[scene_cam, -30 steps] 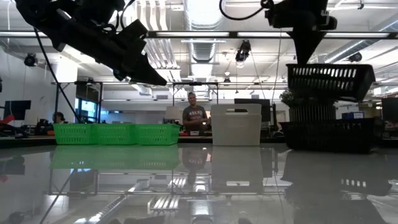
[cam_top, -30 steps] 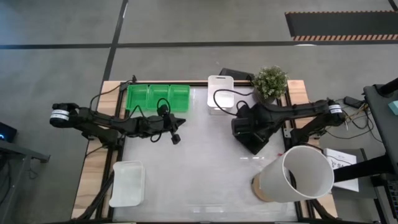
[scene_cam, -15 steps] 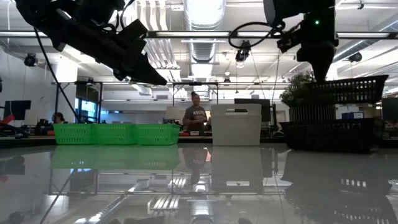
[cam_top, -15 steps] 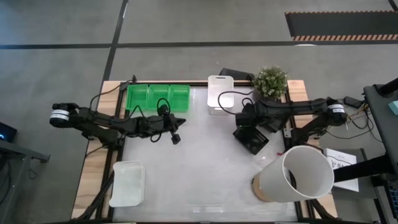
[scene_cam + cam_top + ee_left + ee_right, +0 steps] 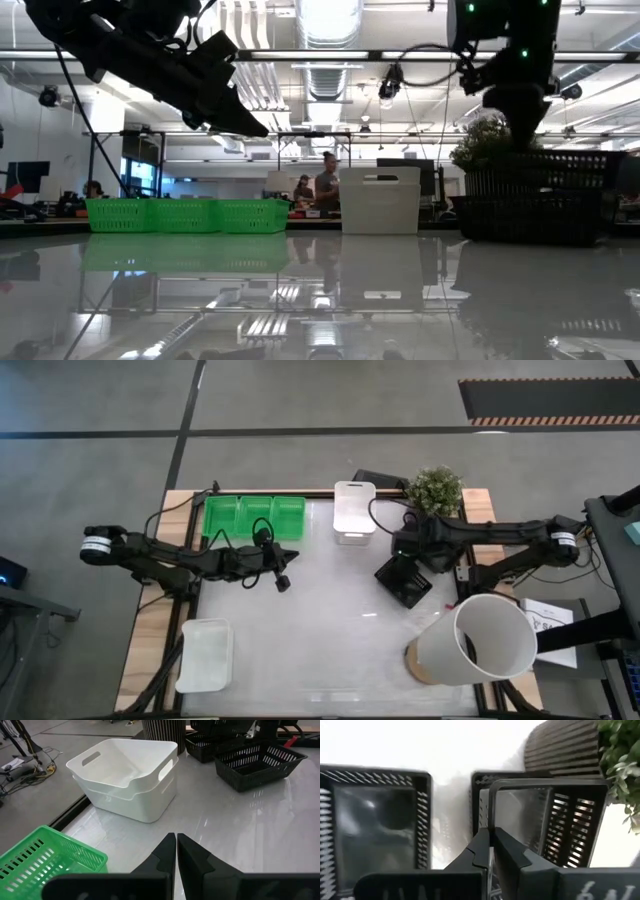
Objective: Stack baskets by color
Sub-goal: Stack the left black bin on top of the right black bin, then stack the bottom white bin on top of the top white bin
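Observation:
Three bright green baskets (image 5: 255, 518) stand in a row at the far left. Two white baskets (image 5: 130, 775) sit nested at the far middle, and one more white basket (image 5: 205, 655) lies near the front left. A black basket (image 5: 405, 584) rests alone on the table. My right gripper (image 5: 491, 837) is shut on a second black basket (image 5: 545, 815), which sits inside a third (image 5: 530, 215) beside the plant. My left gripper (image 5: 176, 840) hangs shut and empty above the table's left middle. My right gripper pinches the rim of the black basket's side wall (image 5: 490, 812) between its two fingers, one finger inside the basket and one outside. The fingers come steeply from above, pointing down. The basket sits roughly level, nested in the black basket below it.
A potted plant (image 5: 435, 490) stands at the far right corner, close behind the black stack. A large white cylinder (image 5: 480, 640) lies at the front right. People show in the room beyond the table (image 5: 325, 185).
My right gripper has carried the black basket toward the table's far right and down. The basket hung tilted above the other black basket a second ago and now sits nested in it. The gripper stays shut on its rim.

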